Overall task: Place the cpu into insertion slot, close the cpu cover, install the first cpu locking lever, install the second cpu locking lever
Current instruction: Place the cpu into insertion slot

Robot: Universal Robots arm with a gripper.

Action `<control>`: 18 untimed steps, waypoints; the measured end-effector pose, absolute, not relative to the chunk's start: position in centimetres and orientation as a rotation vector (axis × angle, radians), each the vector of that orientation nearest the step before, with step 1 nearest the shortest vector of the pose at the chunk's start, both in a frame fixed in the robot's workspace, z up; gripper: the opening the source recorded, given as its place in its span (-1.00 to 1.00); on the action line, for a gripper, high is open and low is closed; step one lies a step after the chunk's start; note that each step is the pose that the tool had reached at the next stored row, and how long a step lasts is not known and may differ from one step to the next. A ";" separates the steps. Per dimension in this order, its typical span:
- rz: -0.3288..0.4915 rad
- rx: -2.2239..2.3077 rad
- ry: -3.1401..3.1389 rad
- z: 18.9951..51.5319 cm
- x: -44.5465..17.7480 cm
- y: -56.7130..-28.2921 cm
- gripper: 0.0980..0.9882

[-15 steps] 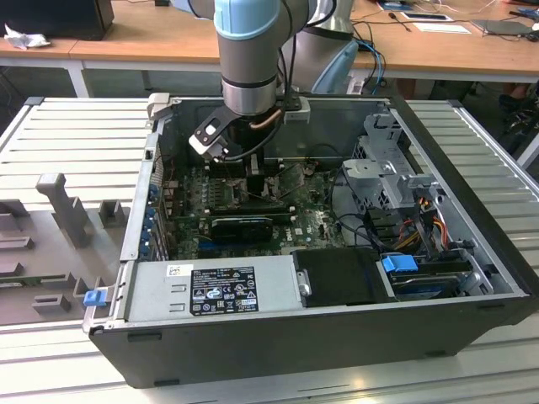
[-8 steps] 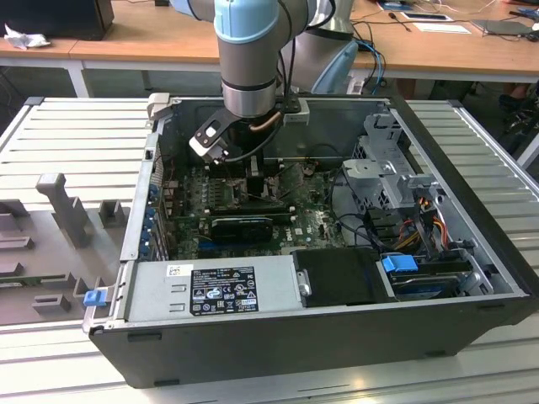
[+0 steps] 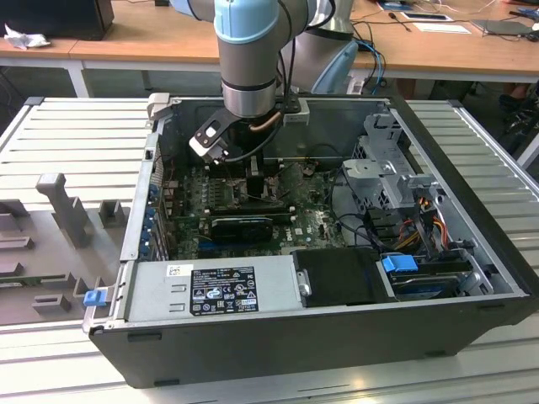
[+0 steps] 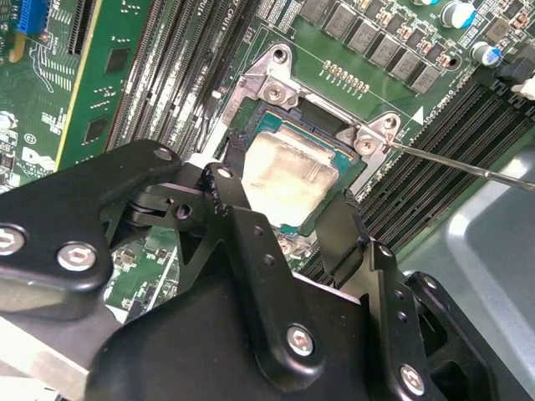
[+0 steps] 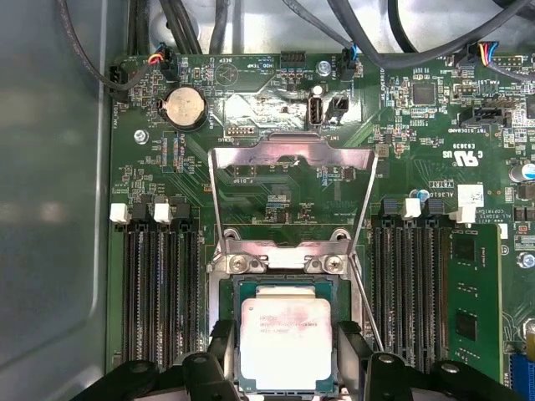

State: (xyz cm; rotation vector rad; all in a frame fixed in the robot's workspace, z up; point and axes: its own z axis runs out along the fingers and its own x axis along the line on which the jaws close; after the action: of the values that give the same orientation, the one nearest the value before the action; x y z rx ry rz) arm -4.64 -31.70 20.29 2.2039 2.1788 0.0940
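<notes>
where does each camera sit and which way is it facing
exterior view: off the arm, above the open computer case, looking down into it; the arm reaches inside.
first wrist view: on the arm, facing square onto the motherboard; gripper at the cpu, cpu cover open.
second wrist view: on the arm, slanting past the gripper onto the same cpu.
shared: both wrist views show gripper and cpu.
</notes>
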 end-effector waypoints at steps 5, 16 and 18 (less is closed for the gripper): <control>0.094 2.204 2.179 20.5 -4.6 -31.7 0.14; 0.092 2.203 2.178 21.5 -4.6 -31.7 -0.98; 0.092 2.203 2.178 21.6 -4.6 -31.7 -0.98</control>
State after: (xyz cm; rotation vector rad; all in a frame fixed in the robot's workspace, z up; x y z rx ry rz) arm -4.64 -31.65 21.62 2.2028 2.1779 0.0916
